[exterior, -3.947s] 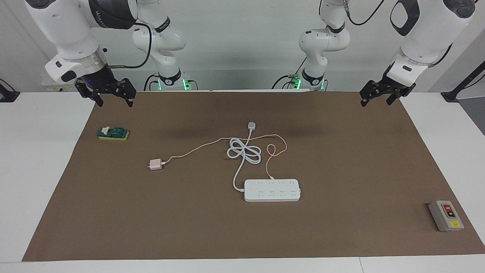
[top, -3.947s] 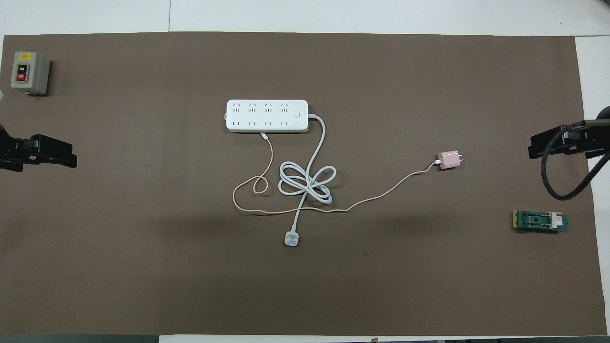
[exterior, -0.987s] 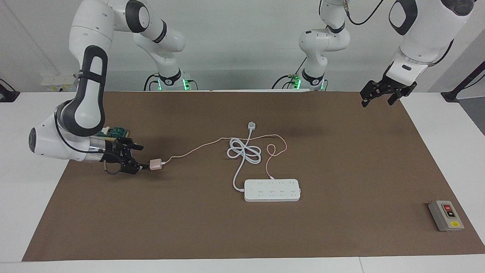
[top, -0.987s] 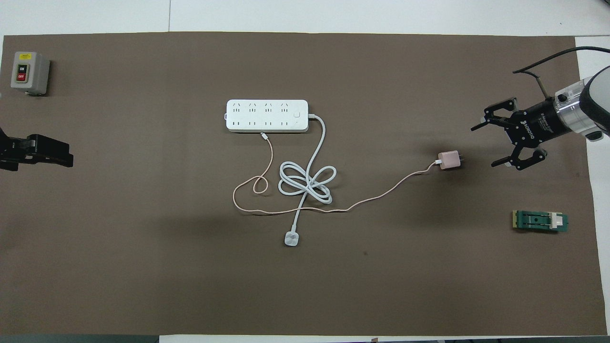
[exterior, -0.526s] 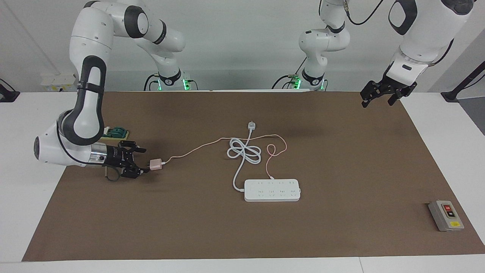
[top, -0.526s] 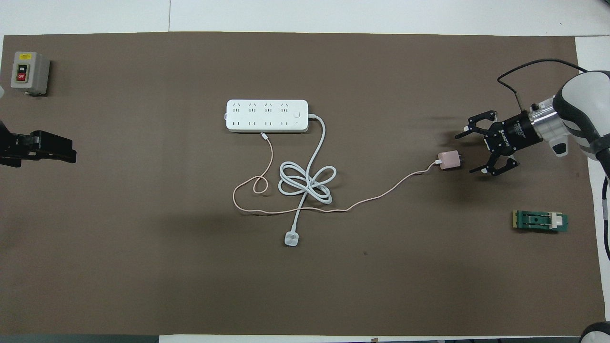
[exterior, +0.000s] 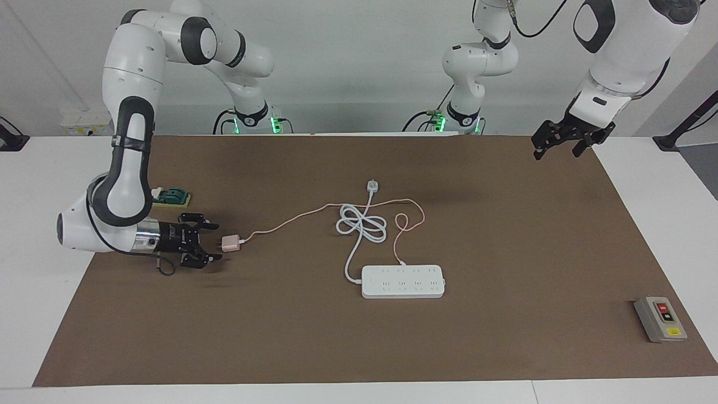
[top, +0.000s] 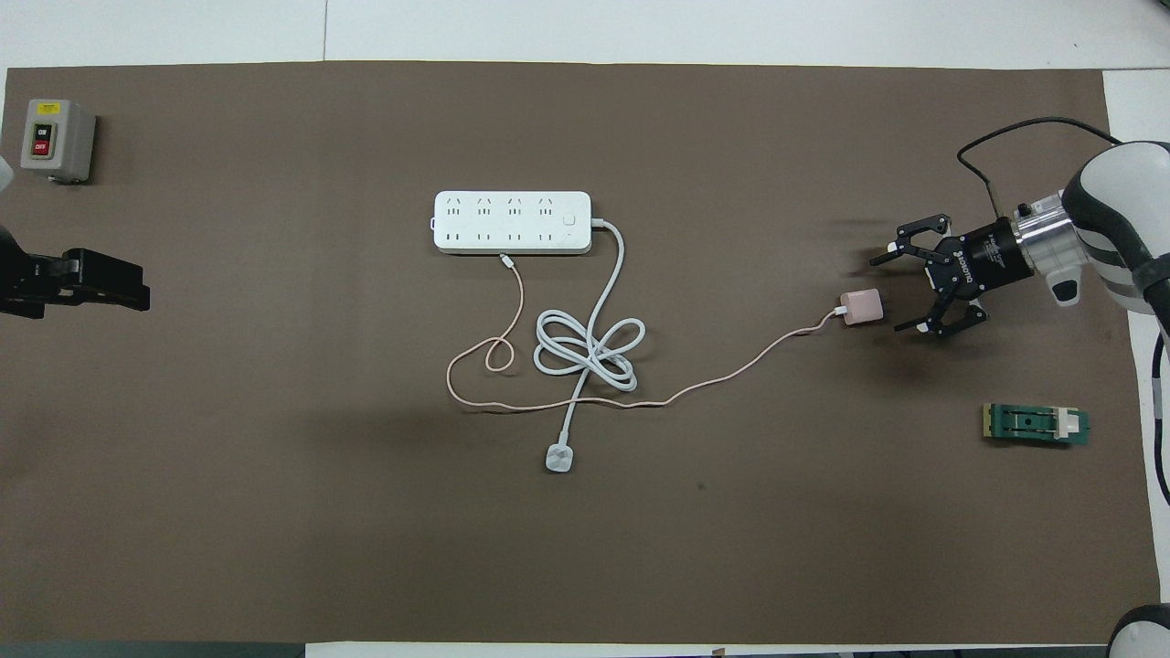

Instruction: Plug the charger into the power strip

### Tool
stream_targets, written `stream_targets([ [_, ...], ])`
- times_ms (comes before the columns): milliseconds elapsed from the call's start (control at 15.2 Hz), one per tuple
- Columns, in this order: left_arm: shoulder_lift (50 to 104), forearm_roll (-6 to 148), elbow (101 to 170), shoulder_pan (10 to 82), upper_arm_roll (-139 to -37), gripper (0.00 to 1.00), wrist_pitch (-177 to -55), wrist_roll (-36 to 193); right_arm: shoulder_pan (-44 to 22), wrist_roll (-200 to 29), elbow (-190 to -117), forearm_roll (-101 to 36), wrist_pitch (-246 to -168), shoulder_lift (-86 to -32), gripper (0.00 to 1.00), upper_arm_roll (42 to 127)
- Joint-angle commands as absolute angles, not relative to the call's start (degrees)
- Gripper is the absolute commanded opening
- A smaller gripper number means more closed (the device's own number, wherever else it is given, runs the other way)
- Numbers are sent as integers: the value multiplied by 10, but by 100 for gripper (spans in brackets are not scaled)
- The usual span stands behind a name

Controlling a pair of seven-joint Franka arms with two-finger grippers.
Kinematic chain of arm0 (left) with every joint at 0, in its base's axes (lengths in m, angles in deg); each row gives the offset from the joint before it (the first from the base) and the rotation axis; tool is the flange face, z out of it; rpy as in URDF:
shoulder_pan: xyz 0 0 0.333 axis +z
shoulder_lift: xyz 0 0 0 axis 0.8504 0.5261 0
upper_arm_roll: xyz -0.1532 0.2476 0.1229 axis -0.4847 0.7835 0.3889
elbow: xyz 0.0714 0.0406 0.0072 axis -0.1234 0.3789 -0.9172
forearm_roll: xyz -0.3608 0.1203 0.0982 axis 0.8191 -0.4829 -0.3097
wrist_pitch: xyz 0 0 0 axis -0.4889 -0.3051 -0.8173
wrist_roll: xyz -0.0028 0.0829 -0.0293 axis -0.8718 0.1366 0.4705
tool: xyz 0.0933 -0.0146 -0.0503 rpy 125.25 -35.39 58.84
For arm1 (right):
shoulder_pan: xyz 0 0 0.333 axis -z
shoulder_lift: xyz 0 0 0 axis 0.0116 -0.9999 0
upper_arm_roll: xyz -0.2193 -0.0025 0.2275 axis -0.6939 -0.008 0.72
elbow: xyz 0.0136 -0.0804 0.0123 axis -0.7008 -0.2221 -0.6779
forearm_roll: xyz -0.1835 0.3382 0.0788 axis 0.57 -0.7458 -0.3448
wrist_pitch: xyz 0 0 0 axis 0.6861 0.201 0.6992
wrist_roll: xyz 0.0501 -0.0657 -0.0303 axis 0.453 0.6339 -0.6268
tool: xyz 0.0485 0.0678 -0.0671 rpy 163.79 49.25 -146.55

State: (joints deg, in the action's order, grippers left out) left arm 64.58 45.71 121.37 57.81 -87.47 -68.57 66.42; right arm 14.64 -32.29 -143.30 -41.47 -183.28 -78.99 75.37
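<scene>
Facing view: high camera across the table (exterior: 33, 235), looking at both arm bases, whole brown mat (exterior: 505, 235) in frame. Overhead view: high above the robots' end, looking steeply down and forward. Both wide, half a turn apart; both share the mat and the power strip (exterior: 403, 281) (top: 512, 222).

Matt brown paper mat (exterior: 505, 235) – smooth white plastic power strip (exterior: 403, 281)

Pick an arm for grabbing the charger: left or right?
Right. The right claw is open and low beside the charger, at its prong end. The left claw waits over the mat's edge, nowhere near it.
</scene>
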Motion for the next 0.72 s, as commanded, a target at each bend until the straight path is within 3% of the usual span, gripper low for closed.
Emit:
stream_targets([
  [0,647,452,1203,576,-875,100,-684,673,158,-378,-1463,-430,-1840,-787,100,760],
  [658,648,498,1165,576,-870,100,-676,727,153,-387,-1493,-442,-1875,-782,100,760],
])
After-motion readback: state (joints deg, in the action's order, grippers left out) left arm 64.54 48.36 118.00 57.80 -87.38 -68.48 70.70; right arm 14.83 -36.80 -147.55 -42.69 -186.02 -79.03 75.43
